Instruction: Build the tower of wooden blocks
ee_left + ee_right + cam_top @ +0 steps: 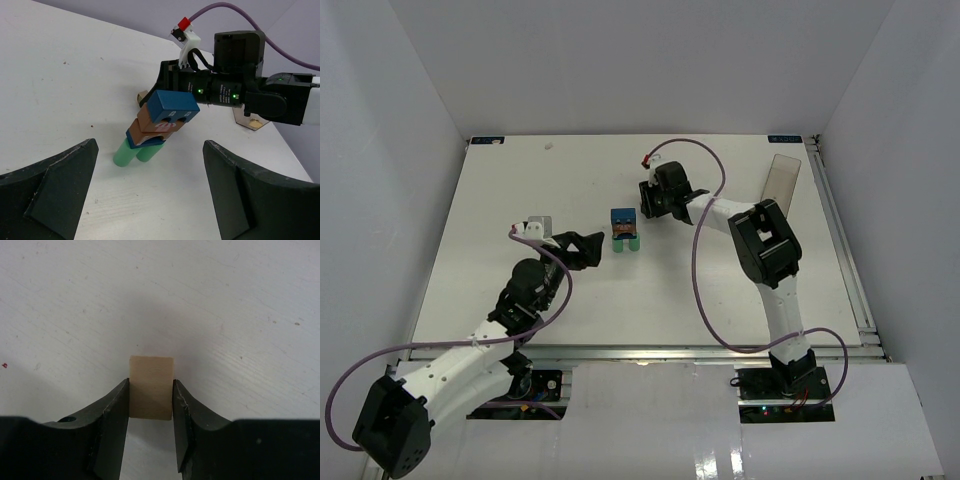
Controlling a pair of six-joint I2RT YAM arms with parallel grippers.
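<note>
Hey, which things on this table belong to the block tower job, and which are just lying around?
Job: stacked tower of green wooden cylinders, blue pieces and brown arch; small tan wooden block in the right pincer.
Lying about: clear rectangular plastic box.

I am looking at the wood block tower standing upright near the middle of the counter. Two green cylinders are standing side by side as its base, a flat blue piece is lying across them, a brown arch is sitting on that, and a blue block is capping the stack. Near the tower, a plain tan piece is being pinched on both sides by the right hand.
</note>
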